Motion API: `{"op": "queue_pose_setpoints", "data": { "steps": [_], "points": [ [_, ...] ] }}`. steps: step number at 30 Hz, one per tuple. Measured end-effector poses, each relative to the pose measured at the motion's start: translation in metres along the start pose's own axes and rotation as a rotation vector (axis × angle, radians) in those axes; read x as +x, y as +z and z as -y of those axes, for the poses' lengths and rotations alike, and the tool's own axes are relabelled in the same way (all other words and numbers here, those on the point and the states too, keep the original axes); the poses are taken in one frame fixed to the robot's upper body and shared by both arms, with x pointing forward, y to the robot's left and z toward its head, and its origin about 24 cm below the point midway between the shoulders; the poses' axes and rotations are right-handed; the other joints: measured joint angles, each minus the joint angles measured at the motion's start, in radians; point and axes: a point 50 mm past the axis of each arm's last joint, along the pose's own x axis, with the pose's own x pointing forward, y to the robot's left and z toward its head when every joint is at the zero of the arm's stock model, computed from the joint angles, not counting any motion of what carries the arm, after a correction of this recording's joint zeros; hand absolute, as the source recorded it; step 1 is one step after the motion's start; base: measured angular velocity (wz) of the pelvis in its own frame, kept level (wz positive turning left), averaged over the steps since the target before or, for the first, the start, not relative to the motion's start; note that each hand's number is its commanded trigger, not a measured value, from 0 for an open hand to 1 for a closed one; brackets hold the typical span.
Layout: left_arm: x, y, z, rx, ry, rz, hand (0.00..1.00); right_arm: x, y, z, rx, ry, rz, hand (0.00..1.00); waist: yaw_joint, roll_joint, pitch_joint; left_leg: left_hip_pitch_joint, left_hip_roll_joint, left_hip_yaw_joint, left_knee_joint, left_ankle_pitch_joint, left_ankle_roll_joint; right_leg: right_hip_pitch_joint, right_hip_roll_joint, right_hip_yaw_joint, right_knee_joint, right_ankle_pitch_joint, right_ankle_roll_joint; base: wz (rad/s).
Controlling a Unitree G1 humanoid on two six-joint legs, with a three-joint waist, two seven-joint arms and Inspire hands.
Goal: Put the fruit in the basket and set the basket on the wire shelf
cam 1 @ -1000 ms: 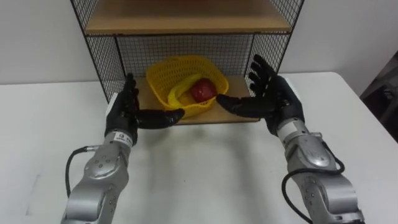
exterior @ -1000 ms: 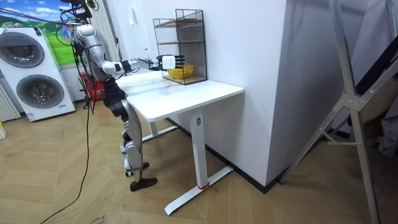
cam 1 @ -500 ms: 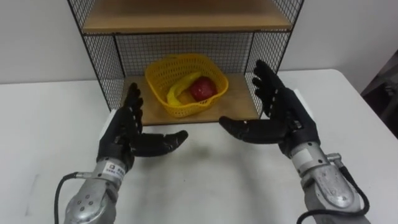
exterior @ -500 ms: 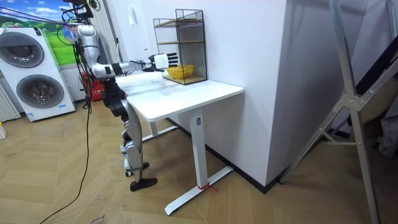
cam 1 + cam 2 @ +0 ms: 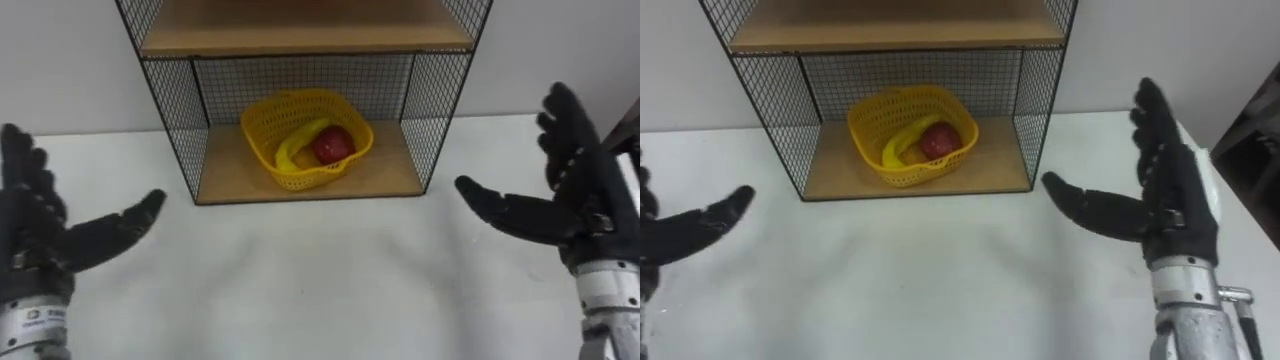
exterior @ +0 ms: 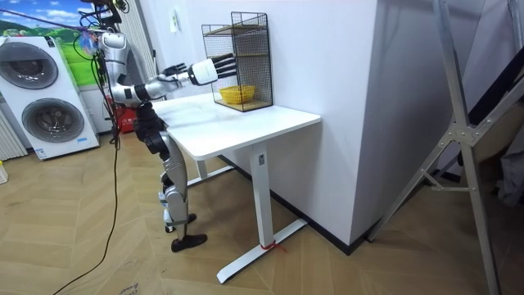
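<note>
- The yellow basket (image 5: 306, 137) sits on the lower wooden board (image 5: 385, 172) of the wire shelf (image 5: 175, 100), near the board's middle and turned at a slight angle to the shelf's front edge.
- Inside the basket lie a banana (image 5: 294, 146) and, touching it on its right, a red apple (image 5: 333, 146).
- The upper board (image 5: 300, 28) of the shelf carries nothing that can be seen.
- The shelf stands at the back of the white worktop (image 5: 320, 275), against the wall.
- The left hand (image 5: 30, 240) hovers over the worktop at the far left, well apart from the shelf, fingers straight and spread, thumb pointing inward, holding nothing.
- The right hand (image 5: 585, 200) hovers at the far right, likewise well clear of the shelf, fingers spread upward and thumb stretched toward the middle, empty.
- In the room view the robot stands upright at the worktop's end on the room view's left, both arms raised forward toward the shelf.
- Two washing machines (image 6: 49, 98) stand behind it.
</note>
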Motion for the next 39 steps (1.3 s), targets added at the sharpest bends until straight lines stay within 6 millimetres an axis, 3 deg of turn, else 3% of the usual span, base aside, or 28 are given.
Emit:
{"op": "queue_pose_setpoints", "data": {
  "steps": [3,5,7,10,13,15,16,18,20,21,23,24,26,27,29,33,38,39],
  "points": [
    [0.004,0.025,-0.031,0.032,0.228,0.127,0.00,0.000,0.009,0.029,-0.070,-0.177,0.061,0.00,0.002,-0.003,-0.0008,-0.007,-0.001,-0.003,0.001,0.000,0.000,-0.007,0.000,0.001,0.002,0.000,0.000,0.02],
    [0.002,0.047,-0.059,0.069,0.414,0.251,0.00,-0.003,0.020,0.057,-0.159,-0.350,0.116,0.00,0.003,-0.002,-0.0038,-0.016,-0.001,-0.003,0.002,0.000,0.000,-0.016,0.000,0.002,0.002,0.000,-0.001,0.00],
    [-0.002,0.063,-0.077,0.091,0.549,0.331,0.00,-0.006,0.032,0.083,-0.212,-0.490,0.166,0.00,0.001,0.003,-0.0015,-0.019,-0.002,-0.005,0.002,0.000,0.000,-0.018,-0.001,0.002,0.001,-0.001,0.001,0.02],
    [-0.009,0.084,-0.107,0.100,0.760,0.444,0.00,-0.022,0.049,0.122,-0.239,-0.732,0.240,0.00,0.001,0.014,0.0020,-0.019,-0.002,-0.007,0.002,0.000,-0.001,-0.017,-0.001,0.001,0.002,-0.005,0.004,0.01],
    [-0.021,0.091,-0.132,0.082,0.925,0.475,0.00,-0.043,0.045,0.148,-0.243,-0.927,0.227,0.00,-0.005,0.013,-0.0037,-0.025,-0.002,-0.008,0.001,0.000,-0.001,-0.020,-0.007,-0.003,0.003,-0.014,0.005,0.00],
    [-0.028,0.080,-0.152,0.089,1.012,0.409,0.00,-0.057,0.028,0.163,-0.241,-1.038,0.129,0.00,-0.010,0.016,-0.0086,-0.031,-0.002,-0.010,0.001,0.001,-0.002,-0.023,-0.012,-0.008,0.003,-0.015,0.003,0.02],
    [-0.034,0.064,-0.166,0.082,1.069,0.311,0.00,-0.067,0.013,0.172,-0.226,-1.101,0.048,0.00,-0.017,0.018,-0.0095,-0.035,-0.002,-0.006,0.001,0.001,-0.003,-0.028,-0.012,-0.007,0.006,-0.014,0.003,-0.05],
    [-0.047,0.031,-0.183,0.062,1.163,0.119,0.00,-0.087,-0.017,0.182,-0.185,-1.207,-0.119,0.00,-0.018,0.019,-0.0093,-0.040,-0.001,-0.003,0.001,0.002,-0.003,-0.039,-0.015,-0.009,0.013,-0.012,0.005,-0.05],
    [-0.071,-0.022,-0.195,-0.001,1.281,-0.170,0.00,-0.122,-0.061,0.188,-0.124,-1.339,-0.369,0.00,-0.019,0.018,-0.0122,-0.049,-0.003,-0.007,0.001,0.001,-0.003,-0.046,-0.020,-0.027,0.018,-0.015,0.004,0.08],
    [-0.079,-0.036,-0.198,-0.006,1.308,-0.247,0.00,-0.133,-0.071,0.189,-0.113,-1.373,-0.434,0.00,-0.021,0.018,-0.0123,-0.051,-0.004,-0.010,0.001,0.001,-0.003,-0.046,-0.021,-0.029,0.018,-0.016,0.004,0.16],
    [-0.124,-0.082,-0.203,0.037,1.398,-0.537,0.00,-0.184,-0.108,0.187,-0.073,-1.514,-0.711,0.00,-0.028,0.012,-0.0135,-0.053,-0.005,-0.012,0.001,0.001,-0.004,-0.049,-0.022,-0.025,0.022,-0.019,0.003,0.08],
    [-0.136,-0.090,-0.203,0.056,1.413,-0.596,0.00,-0.196,-0.114,0.186,-0.075,-1.540,-0.766,0.00,-0.028,0.012,-0.0140,-0.053,-0.005,-0.012,0.001,0.001,-0.004,-0.049,-0.022,-0.024,0.022,-0.023,0.005,0.00],
    [-0.181,-0.114,-0.198,0.136,1.434,-0.819,0.00,-0.243,-0.135,0.169,-0.120,-1.606,-1.008,0.00,-0.029,0.011,-0.0166,-0.049,-0.005,-0.012,0.003,-0.001,-0.005,-0.045,-0.022,-0.019,0.024,-0.029,0.003,0.00],
    [-0.190,-0.119,-0.195,0.159,1.425,-0.871,0.00,-0.251,-0.141,0.163,-0.130,-1.603,-1.072,0.00,-0.029,0.011,-0.0165,-0.049,-0.005,-0.013,0.005,-0.003,-0.006,-0.044,-0.022,-0.019,0.025,-0.029,0.003,0.00],
    [-0.220,-0.135,-0.182,0.263,1.298,-1.081,0.00,-0.281,-0.157,0.134,-0.159,-1.545,-1.303,0.00,-0.035,0.012,-0.0163,-0.047,-0.005,-0.013,0.006,-0.004,-0.006,-0.042,-0.022,-0.019,0.026,-0.028,0.003,0.00],
    [-0.231,-0.155,-0.161,0.381,0.967,-1.295,0.00,-0.293,-0.175,0.098,-0.145,-1.294,-1.565,0.00,-0.053,0.012,-0.0142,-0.014,-0.009,-0.028,0.001,-0.003,-0.007,-0.004,-0.021,-0.022,0.020,-0.031,0.005,0.09],
    [-0.228,-0.178,-0.124,0.522,0.361,-1.474,0.00,-0.273,-0.196,0.064,-0.165,-0.748,-1.718,0.00,-0.056,0.006,-0.0135,0.016,-0.010,-0.030,-0.001,-0.002,-0.010,0.024,-0.021,-0.022,0.020,-0.031,0.004,0.01],
    [-0.228,-0.180,-0.121,0.536,0.311,-1.486,0.00,-0.270,-0.198,0.062,-0.172,-0.689,-1.726,0.00,-0.055,0.003,-0.0133,0.016,-0.010,-0.030,-0.001,-0.001,-0.010,0.024,-0.021,-0.022,0.020,-0.032,0.004,0.00]
  ]
}}
